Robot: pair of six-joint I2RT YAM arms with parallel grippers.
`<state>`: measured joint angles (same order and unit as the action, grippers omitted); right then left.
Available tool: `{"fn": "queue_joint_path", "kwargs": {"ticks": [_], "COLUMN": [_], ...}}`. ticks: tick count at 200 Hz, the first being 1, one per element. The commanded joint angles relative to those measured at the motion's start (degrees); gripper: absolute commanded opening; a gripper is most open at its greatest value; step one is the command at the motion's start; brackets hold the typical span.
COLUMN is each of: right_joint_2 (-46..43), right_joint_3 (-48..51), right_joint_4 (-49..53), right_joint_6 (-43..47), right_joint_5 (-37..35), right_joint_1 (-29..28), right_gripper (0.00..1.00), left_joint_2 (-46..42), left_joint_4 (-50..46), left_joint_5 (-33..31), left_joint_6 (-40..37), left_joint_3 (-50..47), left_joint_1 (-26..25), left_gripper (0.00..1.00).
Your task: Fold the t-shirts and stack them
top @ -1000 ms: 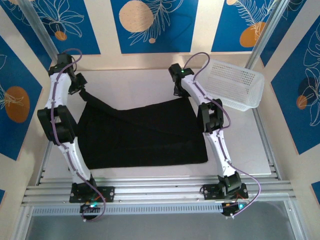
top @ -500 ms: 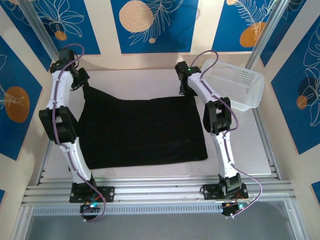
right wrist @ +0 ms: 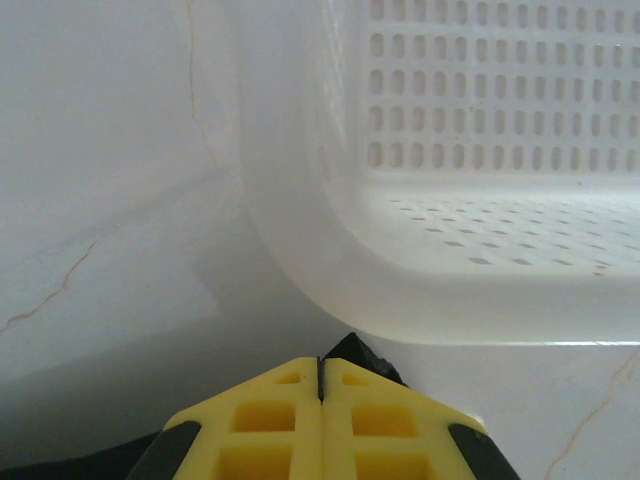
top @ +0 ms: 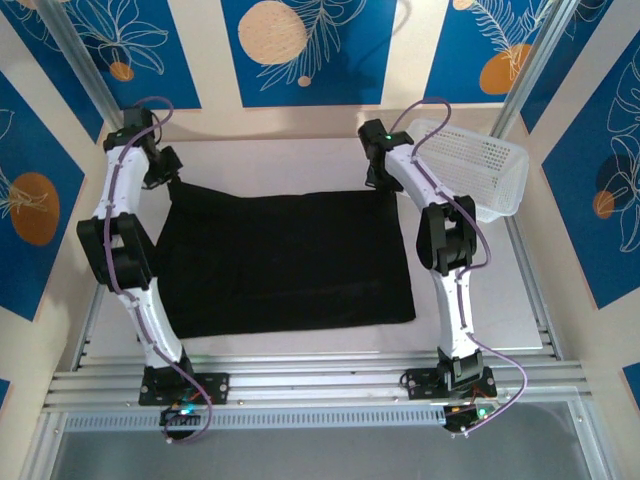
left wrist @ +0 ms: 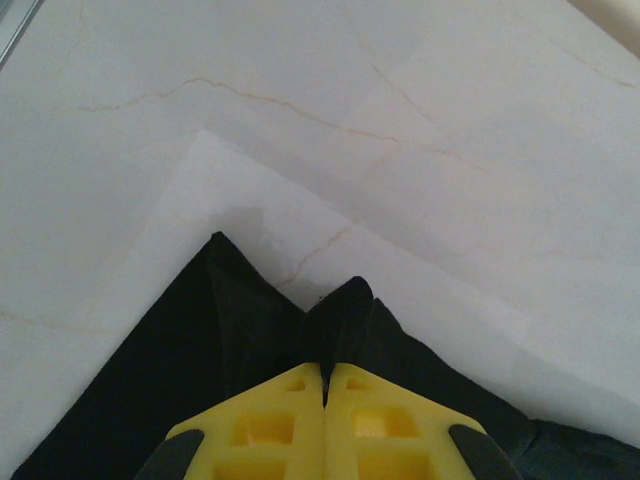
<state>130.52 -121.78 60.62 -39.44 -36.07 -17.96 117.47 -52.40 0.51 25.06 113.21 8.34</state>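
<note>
Blue wall panels printed with white leaves and orange circles ring a pale marbled desk [top: 500,290]. On it a black t-shirt [top: 290,260] lies spread flat between the two arms, plain side up, its near hem close to the arm bases. The left gripper [left wrist: 324,375] is clenched on the shirt's far left corner, a small peak of cloth bunching at its yellow tips. The right gripper [right wrist: 321,362] is clenched on the far right corner, just beside a white perforated basket [top: 480,170].
</note>
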Motion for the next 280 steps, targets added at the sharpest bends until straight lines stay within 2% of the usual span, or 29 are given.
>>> {"fn": "queue_joint_path", "kwargs": {"ticks": [1, 74, 148, 170, 204, 238, 280], "right_joint_2": [-3.39, -10.45, -21.33, -24.07, -27.26, -29.33, -31.26], "right_joint_3": [1.46, 12.68, 31.02, 35.57, 40.65, 44.01, 48.72], "right_joint_4": [0.02, -1.87, -4.9, -5.36, -5.6, -5.34, -5.47], "right_joint_6": [-0.94, -0.7, -2.7, -3.0, -3.36, -3.28, -3.55], "right_joint_5": [-1.15, 2.26, 5.63, 5.83, 6.19, 6.02, 6.44], "right_joint_1": [0.19, -1.33, -1.55, -1.56, -1.99, -2.77, -3.88], "right_gripper": [0.0, 0.0, 0.0, 0.0, 0.0, 0.0, 0.0], "left_joint_2": [-4.88, -21.82, -37.67, -40.69, -44.69, -47.87, -52.6], "left_joint_4": [-2.45, -4.44, -3.94, -4.29, -5.96, -9.85, -12.9], "left_joint_5": [-2.94, -9.48, -16.55, -19.52, -19.86, -25.48, -24.5], "left_joint_6": [-1.68, -0.36, 1.14, 0.87, 2.83, 5.66, 12.78], "left_joint_3": [-1.8, -20.7, -41.17, -44.86, -49.53, -52.74, -58.52], "left_joint_1": [-1.27, -1.99, -1.93, -1.91, -2.14, -2.38, -2.44], "left_gripper": [0.0, 0.0, 0.0, 0.0, 0.0, 0.0, 0.0]}}
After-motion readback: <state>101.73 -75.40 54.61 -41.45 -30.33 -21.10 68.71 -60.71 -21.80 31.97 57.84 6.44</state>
